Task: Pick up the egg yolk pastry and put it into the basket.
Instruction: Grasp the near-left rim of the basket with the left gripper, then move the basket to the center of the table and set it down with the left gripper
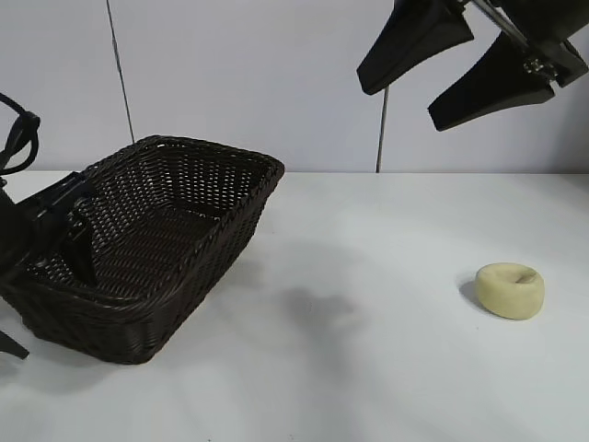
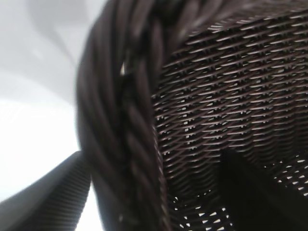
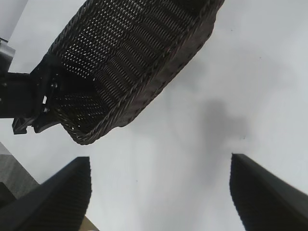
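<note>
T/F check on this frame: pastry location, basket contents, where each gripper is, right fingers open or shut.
1. The egg yolk pastry lies on the table, apart from the basket. True.
2. The basket already holds a pastry. False: only the left gripper's finger shows inside it.
3. The right gripper hangs high above the table with its fingers spread. True.
4. The right gripper is clamped on the pastry. False: it holds nothing, and the pastry sits far below it.
5. The left gripper straddles the basket's rim, one finger inside and one outside. True, as the left wrist view shows.
</note>
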Robot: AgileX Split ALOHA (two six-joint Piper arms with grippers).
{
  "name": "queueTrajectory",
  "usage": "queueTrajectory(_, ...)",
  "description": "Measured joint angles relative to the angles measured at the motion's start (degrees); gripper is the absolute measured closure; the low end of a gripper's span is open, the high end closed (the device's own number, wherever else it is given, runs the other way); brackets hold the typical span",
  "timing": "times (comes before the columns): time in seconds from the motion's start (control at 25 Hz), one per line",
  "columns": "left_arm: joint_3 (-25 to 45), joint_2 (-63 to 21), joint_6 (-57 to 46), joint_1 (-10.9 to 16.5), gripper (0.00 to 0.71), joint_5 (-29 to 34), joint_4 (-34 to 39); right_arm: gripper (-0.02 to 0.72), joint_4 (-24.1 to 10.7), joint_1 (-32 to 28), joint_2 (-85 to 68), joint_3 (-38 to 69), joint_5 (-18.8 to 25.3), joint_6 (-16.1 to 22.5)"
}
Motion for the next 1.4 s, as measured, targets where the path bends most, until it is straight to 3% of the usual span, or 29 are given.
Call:
queueTrajectory(0.2, 0.0, 0.0, -0.5, 0.0, 0.528, 0.3, 0.0, 0.136, -0.1, 0.0, 0.0, 0.0, 0.0, 0.0)
queueTrajectory(0.28, -0.1, 0.0, -2.3, 0.0, 0.609, 0.1, -0.5, 0.136, -0.1, 0.0, 0.0, 0.0, 0.0, 0.1)
queueTrajectory(0.96, -4.9, -3.3, -0.8, -0.1, 0.611, 7.9, -0.2, 0.136, -0.3, 0.0, 0.0, 0.0, 0.1, 0.2)
queueTrajectory(1.12, -6.2, -4.6, 4.9, 0.5, 0.611, 8.5, -3.7, 0.136, -0.3, 0.0, 0.0, 0.0, 0.1, 0.2)
queueTrajectory(1.4, -8.5, -4.8, 24.3, 5.4, 0.611, 12.3, -14.0, 0.136, -0.3, 0.0, 0.0, 0.0, 0.1, 0.2)
